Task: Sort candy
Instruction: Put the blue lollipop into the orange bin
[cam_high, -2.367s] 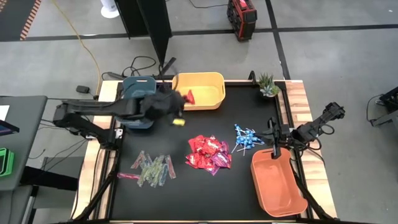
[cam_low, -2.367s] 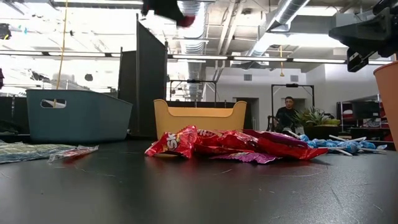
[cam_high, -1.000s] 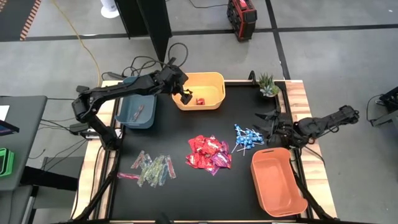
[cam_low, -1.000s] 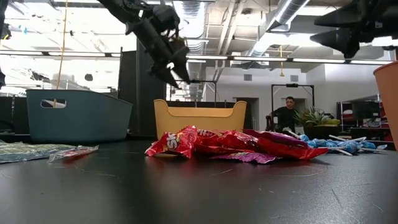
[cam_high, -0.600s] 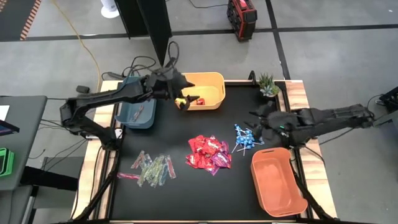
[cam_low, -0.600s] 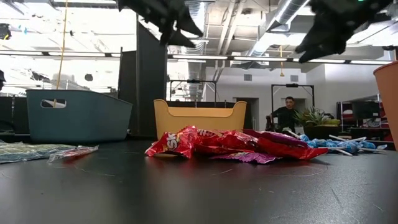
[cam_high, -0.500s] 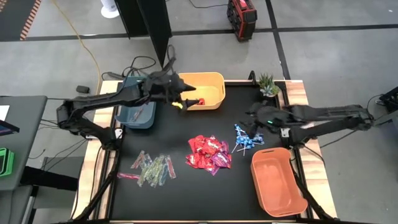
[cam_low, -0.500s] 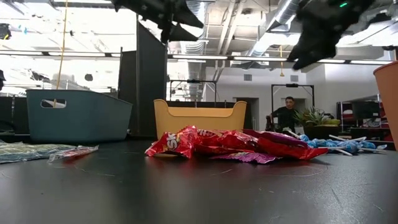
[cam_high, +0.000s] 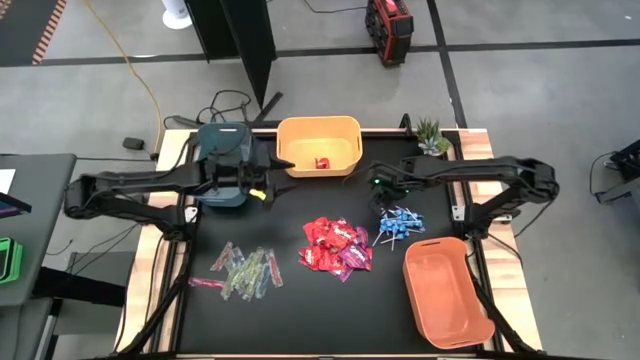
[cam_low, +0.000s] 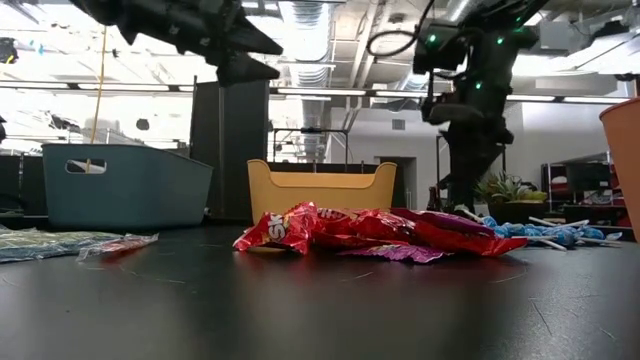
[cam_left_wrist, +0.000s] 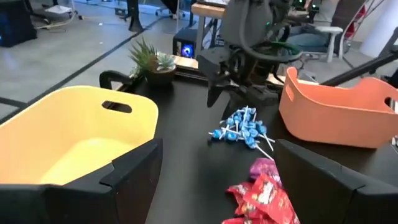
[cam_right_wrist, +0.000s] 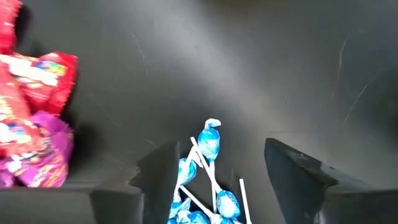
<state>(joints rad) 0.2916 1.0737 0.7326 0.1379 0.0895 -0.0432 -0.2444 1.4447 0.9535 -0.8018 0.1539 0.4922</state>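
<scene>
Sorting has barely begun: one red packet (cam_high: 322, 163) lies in the yellow bin (cam_high: 343, 126). Red packets (cam_high: 335, 246), lollipops (cam_high: 398, 225) and stick packets (cam_high: 242, 271) remain heaped on the worktop (cam_high: 330, 310). The right end effector (cam_high: 385, 196), spread, hovers over the lollipops; the left end effector (cam_high: 268, 180), spread and empty, moves away from the yellow bin.

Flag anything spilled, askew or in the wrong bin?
Nothing stands out. The red packets, lollipops and stick packets lie in three separate piles on the table, one red packet is in the yellow bin, and the orange bin is empty and upright.
</scene>
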